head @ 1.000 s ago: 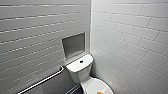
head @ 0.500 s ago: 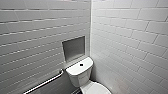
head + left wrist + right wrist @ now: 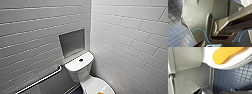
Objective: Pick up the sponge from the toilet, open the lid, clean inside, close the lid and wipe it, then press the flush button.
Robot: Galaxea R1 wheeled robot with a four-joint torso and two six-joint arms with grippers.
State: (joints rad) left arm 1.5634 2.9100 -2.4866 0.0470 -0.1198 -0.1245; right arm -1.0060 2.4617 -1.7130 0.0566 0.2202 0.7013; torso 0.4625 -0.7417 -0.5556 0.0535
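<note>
Sponge, bright orange, peanut-shaped foam, lies on closed white glossy oval lid, untouched. Head picture visibly shifts versus a second ago; we judge base still moving, pickup pending. Left gripper, right gripper: we cannot tell state.

The toilet is glossy white ceramic, and its lid is smooth and shiny. The orange sponge looks porous and rough. The wall tiles gleam, the grab rail is polished metal, and the dark floor tiles have a faint sheen.
</note>
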